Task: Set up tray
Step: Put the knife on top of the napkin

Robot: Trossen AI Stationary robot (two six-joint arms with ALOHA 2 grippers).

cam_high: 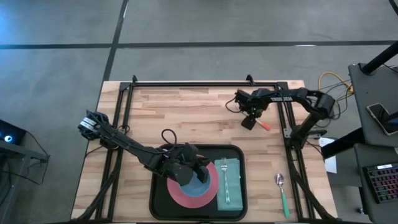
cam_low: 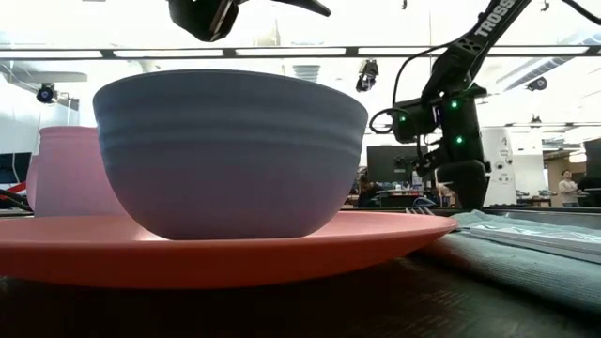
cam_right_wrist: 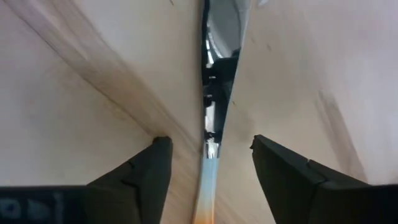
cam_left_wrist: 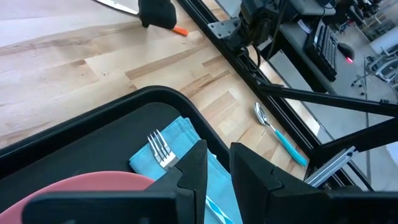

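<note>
Overhead, the "TROSSEN"-lettered right gripper straddles a knife, jaws open, while the left gripper, narrowly parted, hovers above the tray.

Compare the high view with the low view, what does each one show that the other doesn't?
Only the high view shows the spoon on the wood right of the tray, and the left gripper over the plate. Only the low view shows the bowl's side, a pink cup behind it, and a person in the room beyond. Both show the plate, the napkin, the fork on it, and the right arm.
</note>
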